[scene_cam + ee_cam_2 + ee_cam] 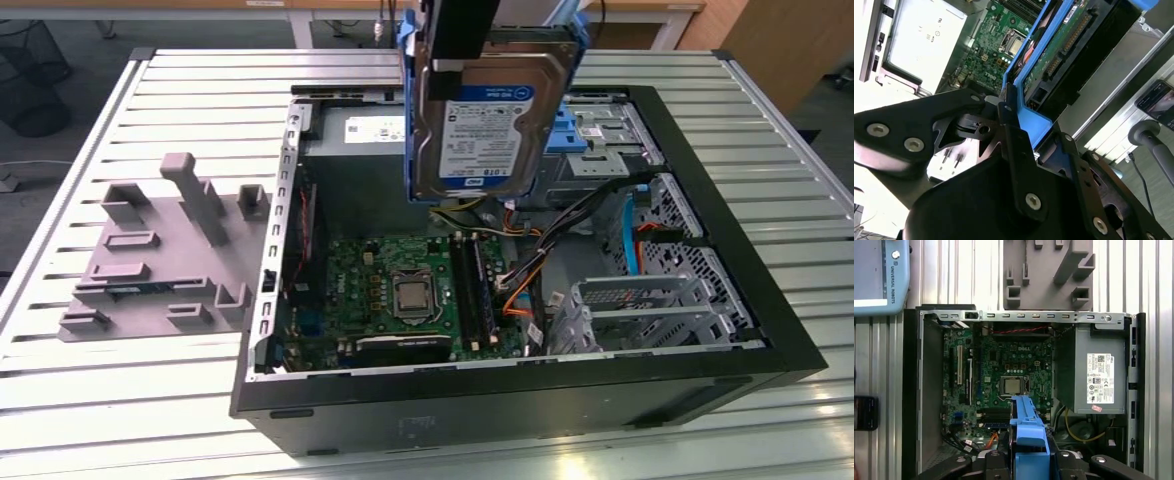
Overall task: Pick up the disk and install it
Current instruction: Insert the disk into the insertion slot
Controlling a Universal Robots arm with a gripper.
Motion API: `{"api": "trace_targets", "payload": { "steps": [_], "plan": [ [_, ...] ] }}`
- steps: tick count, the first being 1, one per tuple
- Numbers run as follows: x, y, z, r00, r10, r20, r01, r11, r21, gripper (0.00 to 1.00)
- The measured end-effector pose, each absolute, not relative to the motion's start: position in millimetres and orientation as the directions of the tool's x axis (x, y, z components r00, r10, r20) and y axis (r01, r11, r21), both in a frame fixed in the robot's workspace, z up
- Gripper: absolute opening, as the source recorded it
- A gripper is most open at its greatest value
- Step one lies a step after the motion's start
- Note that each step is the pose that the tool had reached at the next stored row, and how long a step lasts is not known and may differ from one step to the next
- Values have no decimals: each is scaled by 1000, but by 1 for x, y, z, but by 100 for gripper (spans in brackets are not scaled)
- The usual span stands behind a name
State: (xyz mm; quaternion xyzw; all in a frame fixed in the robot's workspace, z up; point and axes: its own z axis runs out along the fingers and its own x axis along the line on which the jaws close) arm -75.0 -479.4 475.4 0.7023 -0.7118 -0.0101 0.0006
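The gripper [1013,117] is seen closest in the second wrist view, its fingers [1016,160] closed on the blue carrier frame [1030,125] of the disk [491,125]. In the exterior view the disk is held on edge, label toward the camera, clear above the open computer case [534,392]. It hangs over the far middle of the case, above the motherboard [394,290], and nothing is touched by it.

The step in hand is judged to be the carrying of the disk toward a drive bay. Blue brackets [565,132] and a metal cage [641,300] are seen on the exterior view's right. The step would be done well with a firm clamp on the frame and the disk squared to the bay. The loose cables [541,255] beside the cage should be avoided, since a snag there could twist the disk in the grip.
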Motion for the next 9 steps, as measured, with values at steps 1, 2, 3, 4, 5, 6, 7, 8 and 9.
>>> {"api": "trace_targets", "payload": {
  "steps": [1, 2, 3, 4, 5, 6, 7, 8, 9],
  "plan": [
    [-75, -481, 475, -14, -1000, -13, -1000, 13, 15, 36],
    [-75, -483, 475, -14, -1000, -13, -1000, 13, 15, 36],
    [-75, -485, 475, -14, -1000, -13, -1000, 13, 15, 36],
    [-75, -487, 475, -14, -1000, -13, -1000, 13, 15, 36],
    [-75, -489, 475, -14, -1000, -13, -1000, 13, 15, 36],
    [-75, -492, 475, -14, -1000, -13, -1000, 13, 15, 36],
    [-75, -495, 475, -14, -1000, -13, -1000, 13, 15, 36],
    [-75, -497, 475, -14, -1000, -13, -1000, 13, 15, 36],
    [-75, -499, 475, -14, -1000, -13, -1000, 13, 15, 36]
  ]
}}
